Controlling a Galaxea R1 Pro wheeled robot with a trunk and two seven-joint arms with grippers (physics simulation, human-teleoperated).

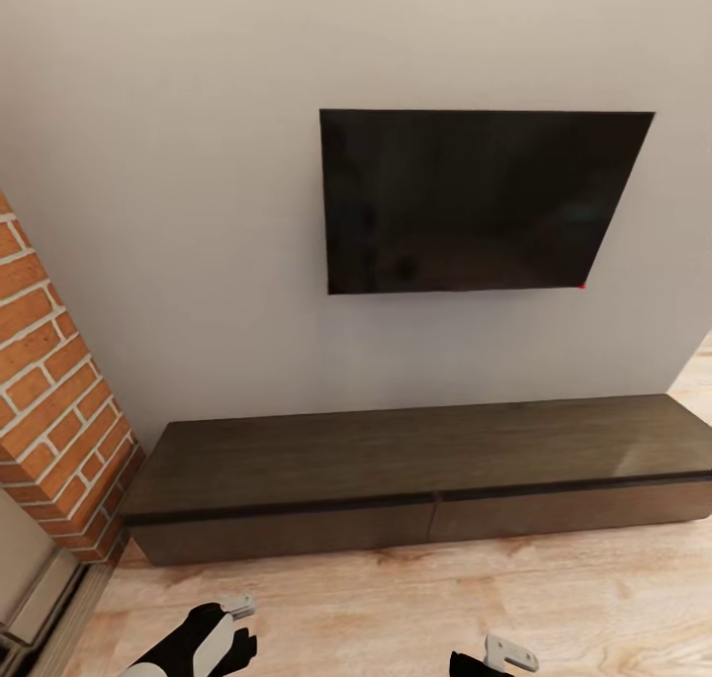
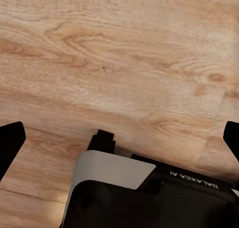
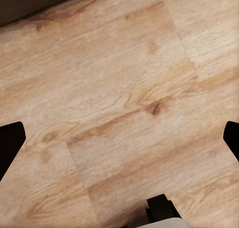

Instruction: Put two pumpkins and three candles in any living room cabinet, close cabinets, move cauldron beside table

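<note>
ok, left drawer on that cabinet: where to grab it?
No handle shows on the cabinet. Best guess: hook the dark groove along the top edge of the left drawer front, coming straight in from the front, and pull toward the robot.

Black wall-mounted television (image 1: pixel 475 203), red brick column (image 1: pixel 54 400), pale wooden floor (image 1: pixel 415 608).

Cabinet's (image 1: pixel 415 489) right end — cut off

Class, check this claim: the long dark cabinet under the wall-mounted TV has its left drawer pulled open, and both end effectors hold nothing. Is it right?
Not quite. In the head view the cabinet under the TV has both drawer fronts shut, none pulled open. The rest stands: the wrist views show each end effector's fingers spread over bare wooden floor, holding nothing.
</note>
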